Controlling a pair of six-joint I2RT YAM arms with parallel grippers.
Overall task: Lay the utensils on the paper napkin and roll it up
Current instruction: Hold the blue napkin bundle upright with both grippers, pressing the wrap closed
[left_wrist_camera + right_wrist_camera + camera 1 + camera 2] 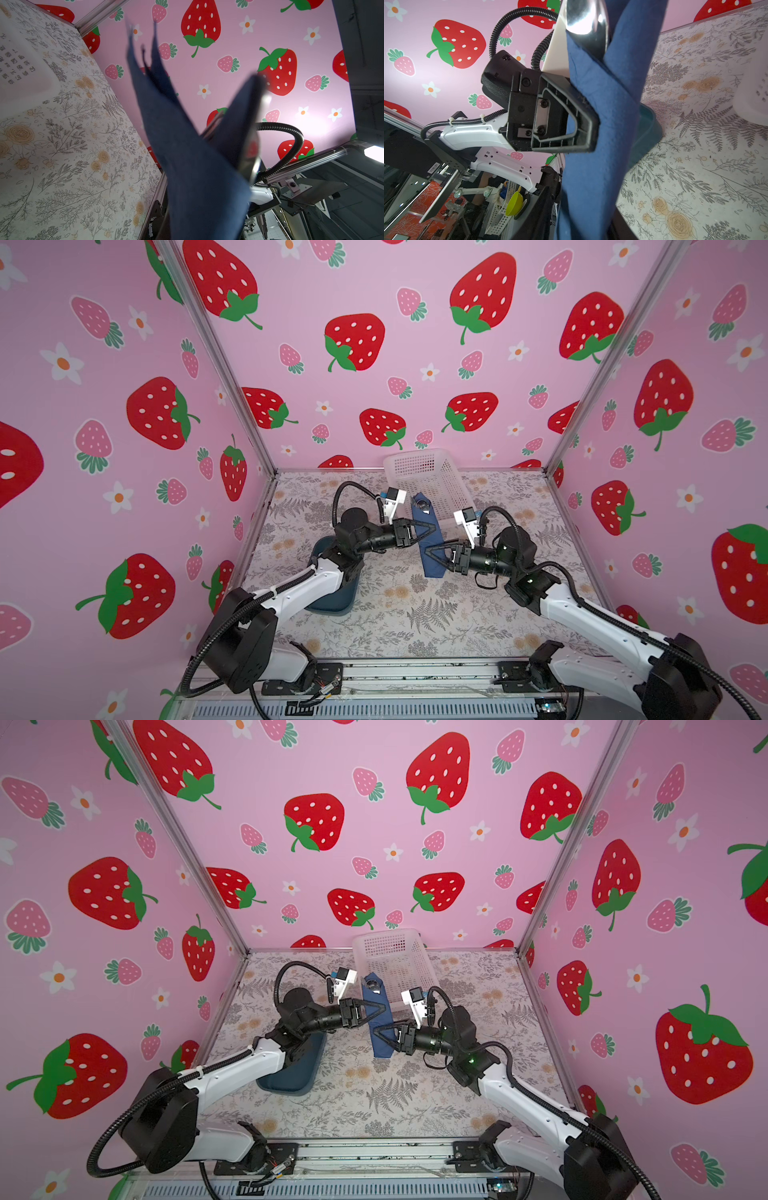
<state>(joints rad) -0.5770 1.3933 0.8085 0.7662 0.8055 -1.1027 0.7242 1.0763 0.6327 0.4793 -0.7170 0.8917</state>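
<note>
I have the paper napkin [608,116] wound into a roll round the utensils [422,506], a spoon bowl [585,16] poking from its far end. It hangs above the bench [407,614], just before the white basket [428,477]. My left pincer [433,527] clamps its middle, I judge to stop the wrap springing loose. The right pincer [430,551] sits at the near end; I cannot tell whether it grips.

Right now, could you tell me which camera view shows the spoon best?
The right wrist view: the spoon is large, sharp and shiny, poking out of the rolled napkin. Both top views show only a tiny glint at the roll's far end. The left wrist view shows only blurred metal beside the napkin.
</note>
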